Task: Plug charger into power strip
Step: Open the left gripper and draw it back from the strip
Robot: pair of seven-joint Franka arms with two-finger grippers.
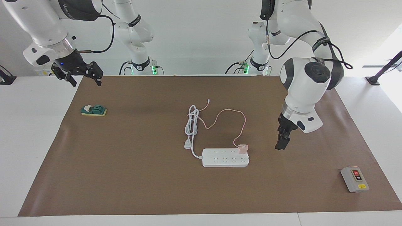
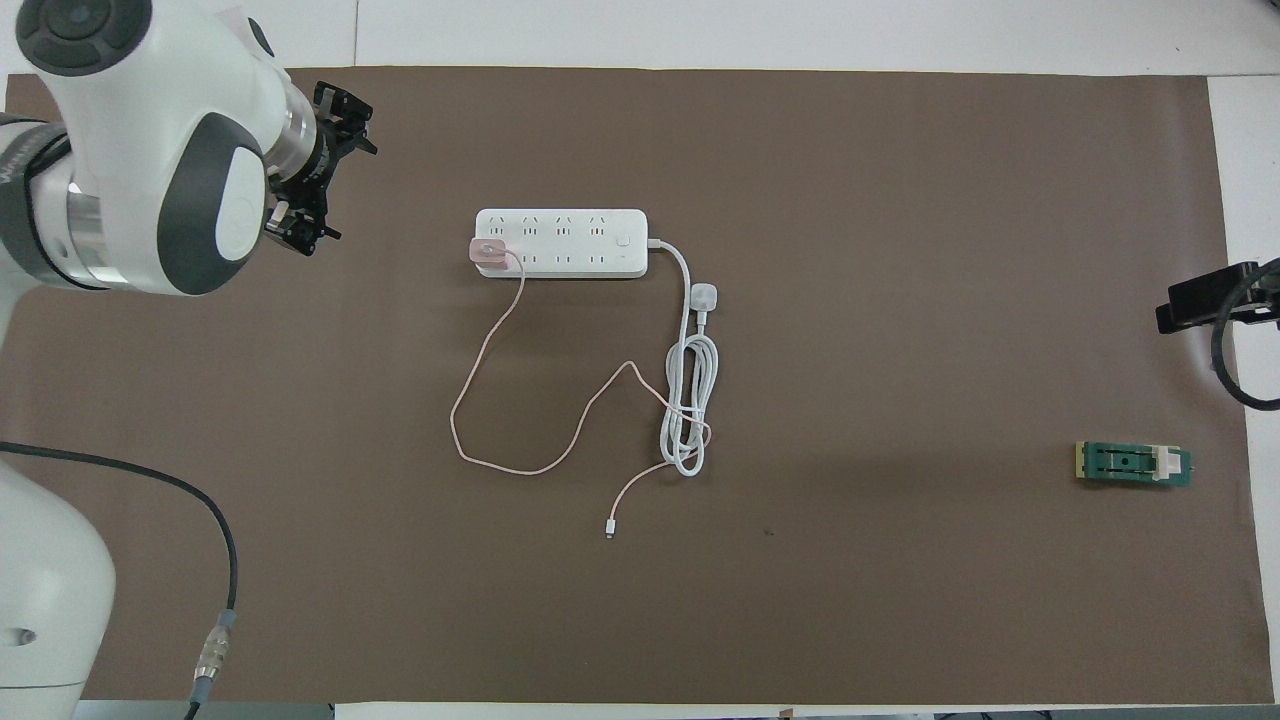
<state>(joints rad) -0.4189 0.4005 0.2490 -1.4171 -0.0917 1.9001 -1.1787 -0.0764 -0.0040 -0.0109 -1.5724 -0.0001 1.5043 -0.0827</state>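
The charger (image 1: 242, 148) sits plugged into the power strip (image 1: 225, 157) mid-mat, coiled white cord (image 1: 191, 124) beside it, while both the left gripper (image 1: 281, 142) and the right gripper (image 1: 82, 75) hang empty and spread, each over its own end of the mat.

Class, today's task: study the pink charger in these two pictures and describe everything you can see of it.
The charger is a small pale pink block, plastic by its look, sitting in an end socket of the white power strip, in the row nearer the robots and toward the left arm's end. Its prongs are hidden. A thin pink cable runs from it, loops over the brown mat and crosses the strip's coiled white cord, ending in a small connector. No gripper touches it.
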